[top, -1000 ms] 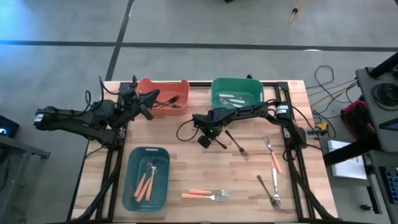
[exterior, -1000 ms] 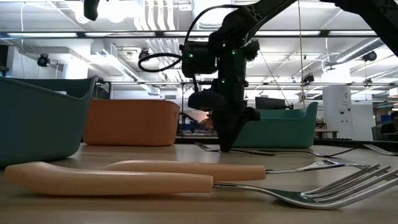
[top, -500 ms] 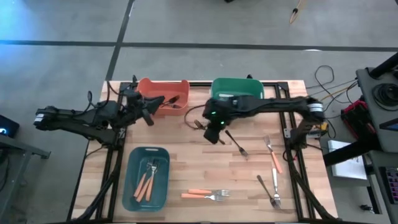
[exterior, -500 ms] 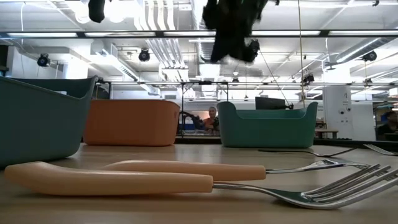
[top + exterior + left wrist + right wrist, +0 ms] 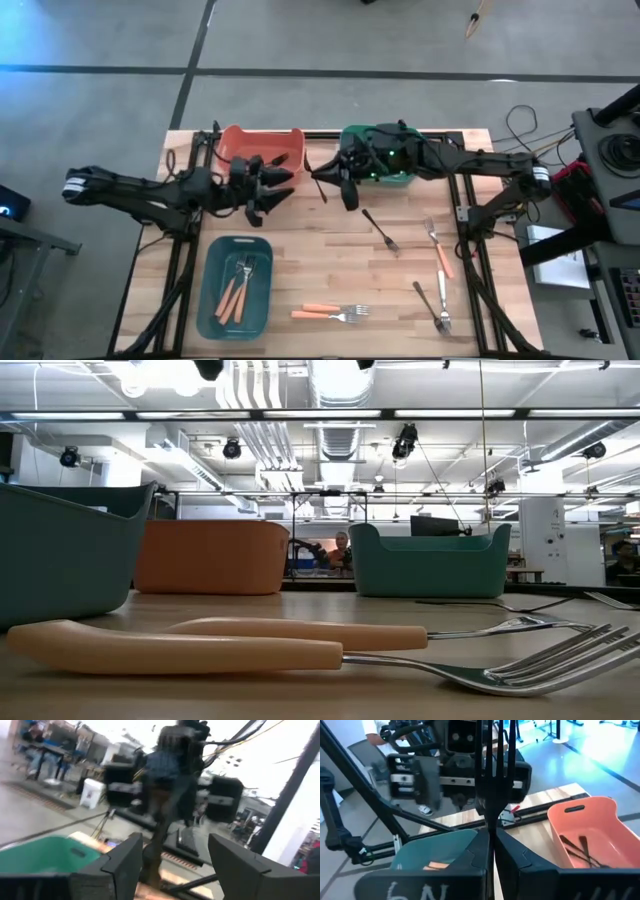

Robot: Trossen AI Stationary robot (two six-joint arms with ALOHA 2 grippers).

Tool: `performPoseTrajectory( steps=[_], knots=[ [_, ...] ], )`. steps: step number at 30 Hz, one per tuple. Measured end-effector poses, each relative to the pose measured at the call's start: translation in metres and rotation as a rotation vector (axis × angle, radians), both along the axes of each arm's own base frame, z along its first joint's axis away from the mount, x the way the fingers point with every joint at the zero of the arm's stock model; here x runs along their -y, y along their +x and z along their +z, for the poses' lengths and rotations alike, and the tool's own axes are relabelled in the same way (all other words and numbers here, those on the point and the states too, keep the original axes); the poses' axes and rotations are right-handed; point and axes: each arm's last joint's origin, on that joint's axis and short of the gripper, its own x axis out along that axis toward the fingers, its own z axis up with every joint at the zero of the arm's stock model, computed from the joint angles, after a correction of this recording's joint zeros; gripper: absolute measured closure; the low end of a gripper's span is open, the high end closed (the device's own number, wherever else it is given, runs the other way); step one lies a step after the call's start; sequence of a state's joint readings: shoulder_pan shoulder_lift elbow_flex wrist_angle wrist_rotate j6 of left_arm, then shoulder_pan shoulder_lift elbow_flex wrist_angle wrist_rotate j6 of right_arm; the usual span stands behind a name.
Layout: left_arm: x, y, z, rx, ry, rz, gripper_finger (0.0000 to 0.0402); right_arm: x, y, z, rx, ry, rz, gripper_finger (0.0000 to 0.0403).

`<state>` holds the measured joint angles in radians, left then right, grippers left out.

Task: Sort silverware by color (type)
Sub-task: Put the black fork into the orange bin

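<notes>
Worktop (image 5: 330, 265) of pale wood filled the overhead view, with both arms up near its 12 o'clock edge. The left gripper (image 5: 275, 190) hung just at the 6 o'clock side of the orange bin (image 5: 262, 152), its fingers spread apart and empty. The right gripper (image 5: 345, 188) was between the orange bin and the green bin (image 5: 380, 150), fingers clamped on a black fork (image 5: 318, 187). Another black fork (image 5: 381, 231) lay at centre. Orange-handled forks (image 5: 332, 312) lay at 6 o'clock, more silverware (image 5: 438, 275) toward 4 o'clock, and a blue bin (image 5: 236, 286) at 7 o'clock held orange-handled pieces.

From worktop height, two orange-handled forks (image 5: 300, 645) lay closest, with the blue bin (image 5: 60, 550) at 9 o'clock and the orange bin (image 5: 210, 557) and green bin (image 5: 430, 560) behind.

In the left wrist view the fingers (image 5: 120, 862) stood wide apart, the other arm blurred beyond.

In the right wrist view the fingers (image 5: 472, 857) pinched the black fork (image 5: 495, 770) upright, tines up; the orange bin (image 5: 585, 827) held black utensils (image 5: 577, 847).
</notes>
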<state>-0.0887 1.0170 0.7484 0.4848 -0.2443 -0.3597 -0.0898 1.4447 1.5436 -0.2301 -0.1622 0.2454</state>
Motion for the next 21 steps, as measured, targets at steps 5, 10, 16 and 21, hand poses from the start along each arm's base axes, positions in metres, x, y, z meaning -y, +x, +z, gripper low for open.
performPoseTrajectory(
  steps=[5,10,16,21],
  knots=[
    [0.002,0.022,0.002,-0.012,0.021,0.005,0.0191,-0.003,0.007,-0.001,0.039,-0.017,0.050,0.0394],
    [0.004,0.041,0.007,-0.026,0.049,-0.015,0.0199,-0.003,0.010,-0.004,0.043,-0.011,0.082,0.0394],
    [0.005,0.048,0.017,-0.009,0.093,-0.015,0.0214,-0.005,0.011,-0.005,0.040,-0.012,0.118,0.0394],
    [0.004,0.047,0.016,-0.017,0.092,-0.004,0.0255,-0.006,0.011,-0.005,0.040,-0.019,0.120,0.0394]
  ],
)
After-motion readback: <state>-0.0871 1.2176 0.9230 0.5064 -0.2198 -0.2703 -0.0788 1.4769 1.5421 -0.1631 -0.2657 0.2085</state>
